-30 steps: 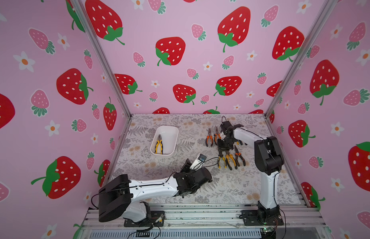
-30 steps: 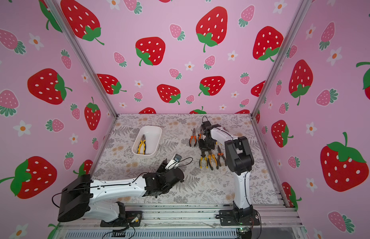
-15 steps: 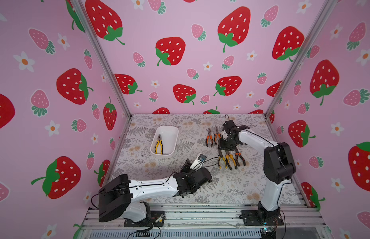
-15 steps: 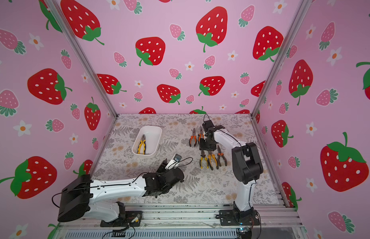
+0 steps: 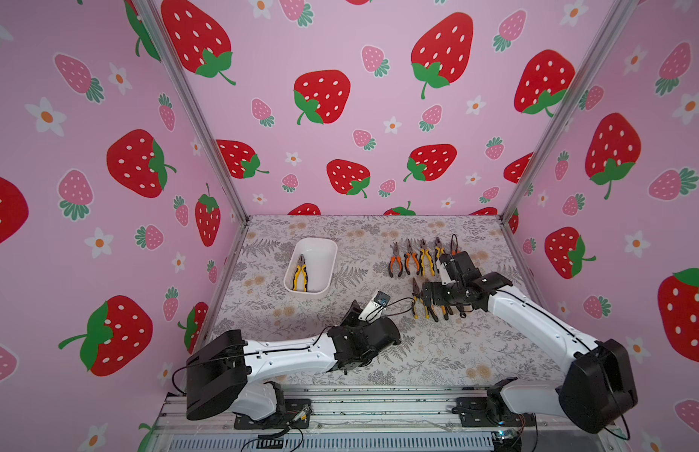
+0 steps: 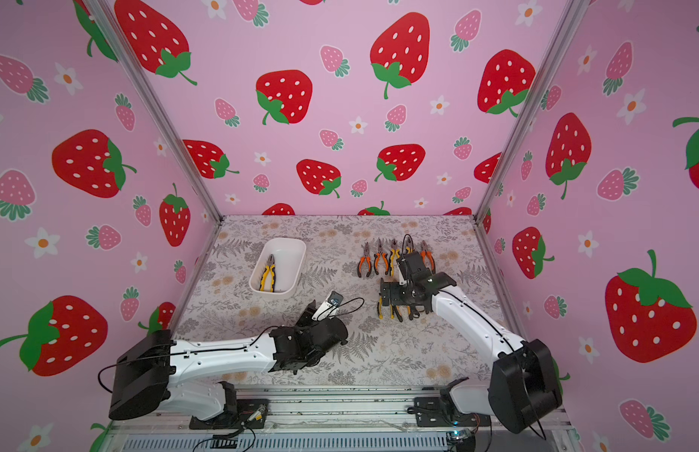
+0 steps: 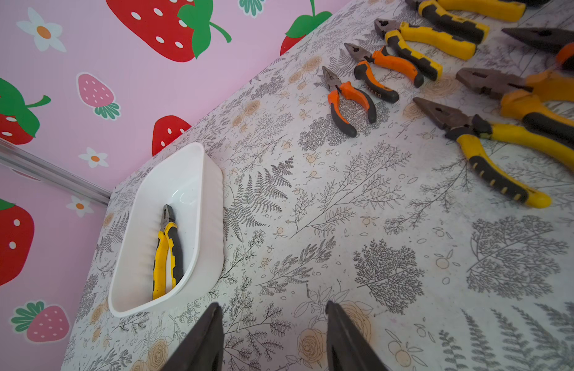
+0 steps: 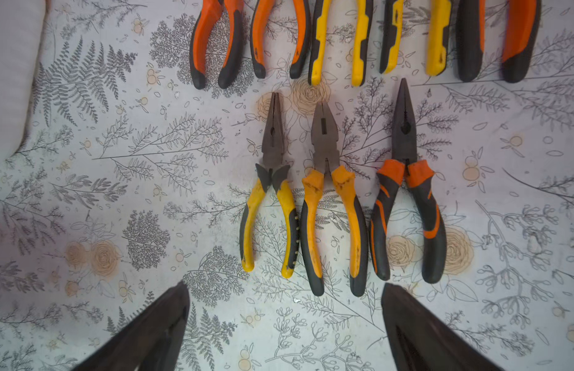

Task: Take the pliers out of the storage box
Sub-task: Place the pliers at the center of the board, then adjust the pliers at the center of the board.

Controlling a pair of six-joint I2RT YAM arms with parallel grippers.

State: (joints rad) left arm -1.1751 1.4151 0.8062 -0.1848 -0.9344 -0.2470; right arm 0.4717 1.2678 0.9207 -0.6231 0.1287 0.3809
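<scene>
Contents: one pair of yellow-and-black-handled pliers (image 5: 299, 272) lies in the white plastic rectangular storage box (image 5: 320, 262), close to one long wall, dark nose toward the back.
Removed tools: eight pliers rest on the grey floral table cover (image 5: 437, 352), well apart from the box, in a back row (image 8: 359, 41) of five and a front row (image 8: 324, 138) of three.
Right gripper (image 8: 285, 287): jaws wide apart, empty, hovering over the front row's handle ends.
Left gripper (image 7: 272, 305): jaws partly apart, empty, near the box and pointed toward it.
Step in hand: judged to be lifting the right gripper away after releasing a pair in the front row.
Technique: descend vertically, straddle both handles near the pivot, close fully, lift straight up.
Caution: the nearby wall limits finger clearance; a snagged finger could drag the light box.
</scene>
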